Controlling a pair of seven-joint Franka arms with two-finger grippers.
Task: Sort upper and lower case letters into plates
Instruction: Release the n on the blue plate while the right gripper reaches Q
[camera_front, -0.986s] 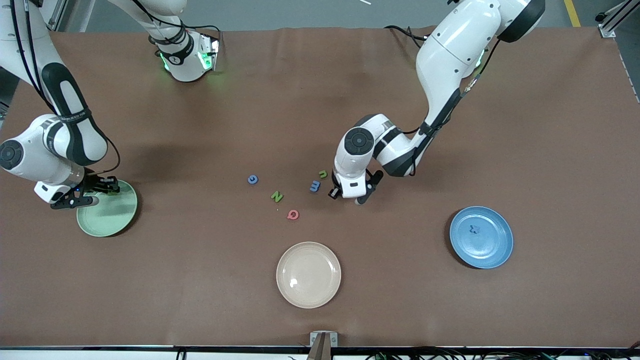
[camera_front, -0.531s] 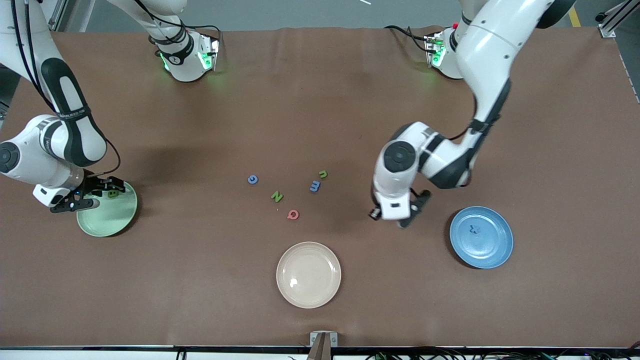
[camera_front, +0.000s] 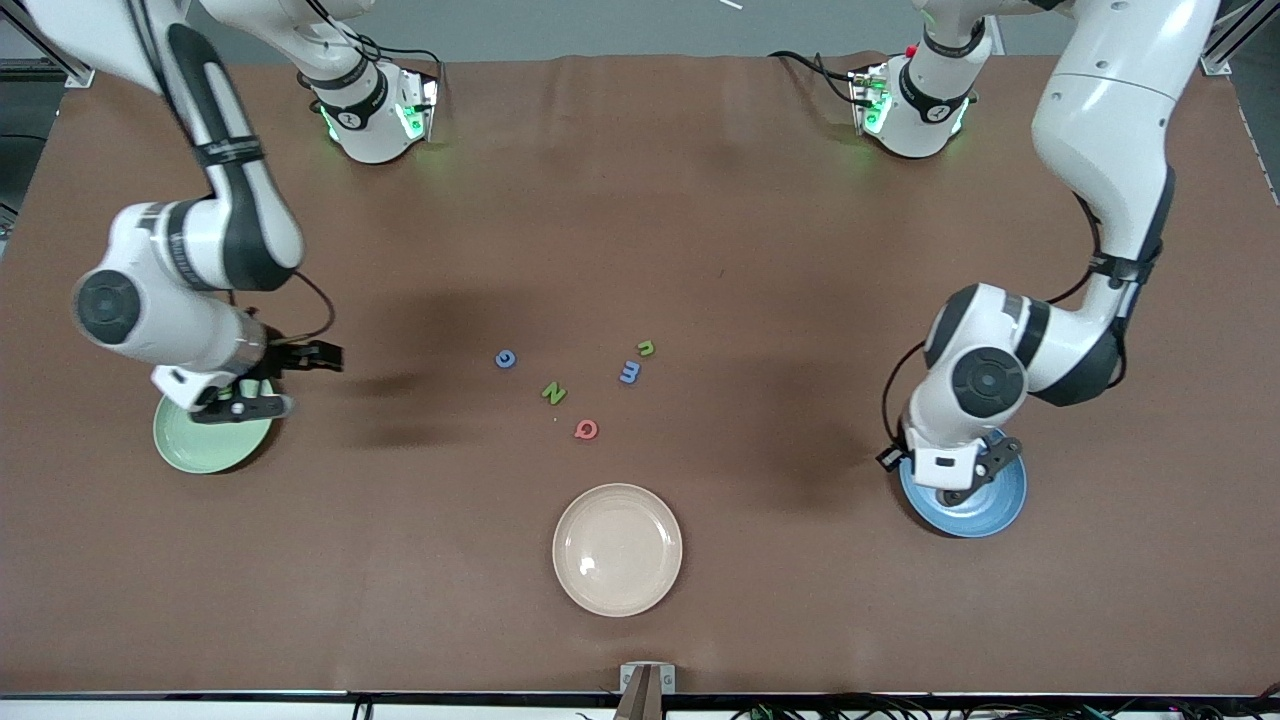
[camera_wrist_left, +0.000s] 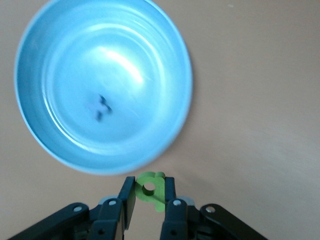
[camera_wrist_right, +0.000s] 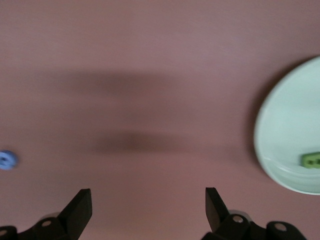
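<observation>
My left gripper (camera_front: 963, 486) hangs over the blue plate (camera_front: 1005, 495), shut on a small green letter (camera_wrist_left: 156, 199). In the left wrist view that gripper (camera_wrist_left: 150, 180) sits just off the rim of the blue plate (camera_wrist_left: 150, 60), which holds one dark blue letter (camera_wrist_left: 98, 107). My right gripper (camera_front: 285, 380) is open with nothing between its fingers, over the table beside the pale green plate (camera_front: 195, 445). The right wrist view shows that gripper (camera_wrist_right: 147, 192) wide open, and a green letter (camera_wrist_right: 311, 160) lying in the green plate (camera_wrist_right: 287, 135).
Loose letters lie mid-table: a blue letter (camera_front: 506, 358), a green N (camera_front: 553, 392), a red Q (camera_front: 586, 429), a blue m (camera_front: 629, 372) and a green n (camera_front: 646, 348). A cream-beige plate (camera_front: 617, 549) sits nearer the front camera.
My left arm swung from the loose letters to the blue plate, still shut. My right gripper opened, left a green letter in the green plate, and drew off toward mid-table.
</observation>
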